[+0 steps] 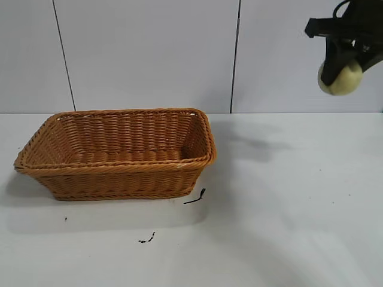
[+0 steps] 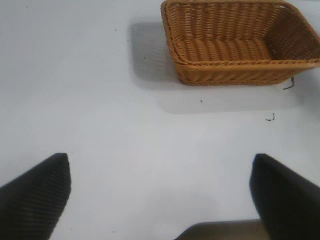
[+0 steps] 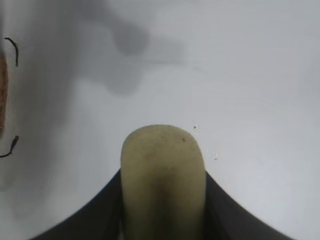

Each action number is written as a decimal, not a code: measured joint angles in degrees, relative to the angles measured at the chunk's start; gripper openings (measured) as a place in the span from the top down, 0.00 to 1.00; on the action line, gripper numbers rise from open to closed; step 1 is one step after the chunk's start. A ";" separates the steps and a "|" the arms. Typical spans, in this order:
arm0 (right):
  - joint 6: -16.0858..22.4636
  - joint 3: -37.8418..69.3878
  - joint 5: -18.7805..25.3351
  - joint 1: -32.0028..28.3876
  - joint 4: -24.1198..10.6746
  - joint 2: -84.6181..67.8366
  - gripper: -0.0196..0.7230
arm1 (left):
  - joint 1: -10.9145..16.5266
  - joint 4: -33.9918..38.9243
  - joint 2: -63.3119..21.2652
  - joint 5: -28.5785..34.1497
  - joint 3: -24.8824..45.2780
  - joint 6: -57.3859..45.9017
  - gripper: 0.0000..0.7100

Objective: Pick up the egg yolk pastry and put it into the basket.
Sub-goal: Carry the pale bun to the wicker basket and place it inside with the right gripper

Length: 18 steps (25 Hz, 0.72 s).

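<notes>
So the right gripper (image 1: 341,75) is way up in the air, well off to the right of the basket (image 1: 114,170) and high above the counter (image 1: 287,209). Its fingers (image 3: 227,215) are clamped on either side of the egg yolk pastry (image 1: 340,78), a pale yellow-green lump, so the pastry is nowhere near the basket, just hanging up there in the grip. In the right wrist view the pastry (image 3: 162,180) fills the gap between the dark fingers, with the white counter far below it.

The basket sits on the counter with nothing inside as far as I can see. A couple of small black scraps (image 1: 195,197) lie on the counter just beside the basket's near right corner.

The left gripper (image 2: 160,195) hovers over bare counter well apart from the basket, fingers (image 2: 35,197) spread wide, holding nothing.
</notes>
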 joint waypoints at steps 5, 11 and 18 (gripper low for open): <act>1.72 -7.97 3.68 5.65 -0.05 3.75 0.67 | 0.00 0.00 0.00 0.00 0.00 0.00 0.02; 4.47 -17.22 5.20 16.60 -0.12 9.56 0.67 | 0.00 0.00 0.00 0.00 0.00 0.00 0.02; 7.14 -22.54 1.60 29.17 -0.18 14.92 0.67 | 0.00 0.00 0.00 0.00 0.00 0.00 0.02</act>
